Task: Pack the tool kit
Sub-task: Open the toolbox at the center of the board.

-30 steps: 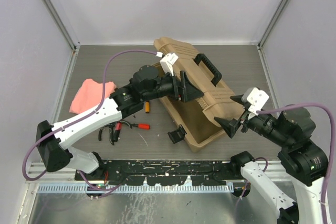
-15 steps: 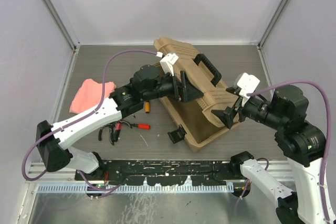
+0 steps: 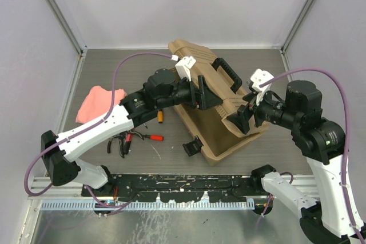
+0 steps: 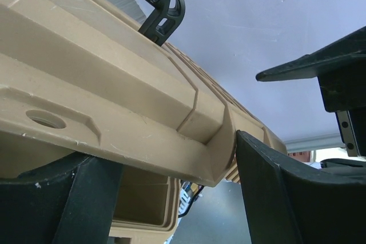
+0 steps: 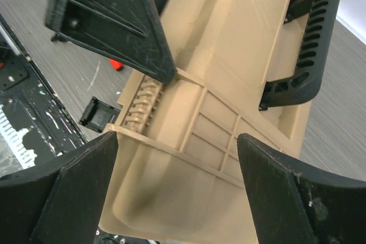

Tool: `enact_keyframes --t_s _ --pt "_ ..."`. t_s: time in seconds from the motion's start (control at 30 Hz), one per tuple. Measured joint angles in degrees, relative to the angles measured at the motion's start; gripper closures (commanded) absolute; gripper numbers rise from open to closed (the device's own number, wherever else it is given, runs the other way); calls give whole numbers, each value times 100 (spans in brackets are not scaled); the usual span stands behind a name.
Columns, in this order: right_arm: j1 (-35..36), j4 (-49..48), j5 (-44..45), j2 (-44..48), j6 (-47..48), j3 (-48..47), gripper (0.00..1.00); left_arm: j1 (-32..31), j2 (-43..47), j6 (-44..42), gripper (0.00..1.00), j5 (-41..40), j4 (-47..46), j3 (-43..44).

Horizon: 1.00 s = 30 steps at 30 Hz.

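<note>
The tan ribbed tool kit case [image 3: 220, 151] lies mid-table with its lid [image 3: 191, 55] tilted up and its black handle [image 3: 227, 74] on top. My left gripper [image 3: 206, 96] is open, its jaws astride the lid's front rim; in the left wrist view [image 4: 171, 158] the rim [image 4: 114, 84] lies across one finger and touches the other. My right gripper [image 3: 243, 119] is open and empty, hovering over the case's right end [image 5: 246, 38], with its jaws wide [image 5: 176, 141]. A red-handled screwdriver [image 3: 151, 137], an orange-handled one [image 3: 161, 117] and black pliers [image 3: 117, 144] lie on the table left of the case.
A pink folded cloth [image 3: 97, 102] lies at the left. A black latch [image 3: 193, 146] hangs open at the case's front. The left arm's finger [image 5: 108, 15] shows in the right wrist view. Grey walls close in the table's back and sides.
My right gripper has moved slightly left and back at the case's right end. The left arm and the lid have stayed put.
</note>
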<state>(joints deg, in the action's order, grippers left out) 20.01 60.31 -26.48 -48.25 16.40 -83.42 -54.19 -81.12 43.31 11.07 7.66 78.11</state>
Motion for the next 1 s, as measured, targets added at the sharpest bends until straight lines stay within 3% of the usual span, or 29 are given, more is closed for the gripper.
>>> enact_keyframes --t_s 0.37,0.67,0.87,1.0 --pt "4 229 474 -496 387 -763 5 -33 -105 26 27 -90 208 247" --pt "7 -258 535 -804 90 -820 2 -79 -105 -26 26 -249 409 354" --pt "7 -439 385 -46 181 -98 0 -92 -107 -328 23 -426 708 562" --pt "7 -404 184 221 293 -146 0 -79 -140 -564 23 -575 885 780"
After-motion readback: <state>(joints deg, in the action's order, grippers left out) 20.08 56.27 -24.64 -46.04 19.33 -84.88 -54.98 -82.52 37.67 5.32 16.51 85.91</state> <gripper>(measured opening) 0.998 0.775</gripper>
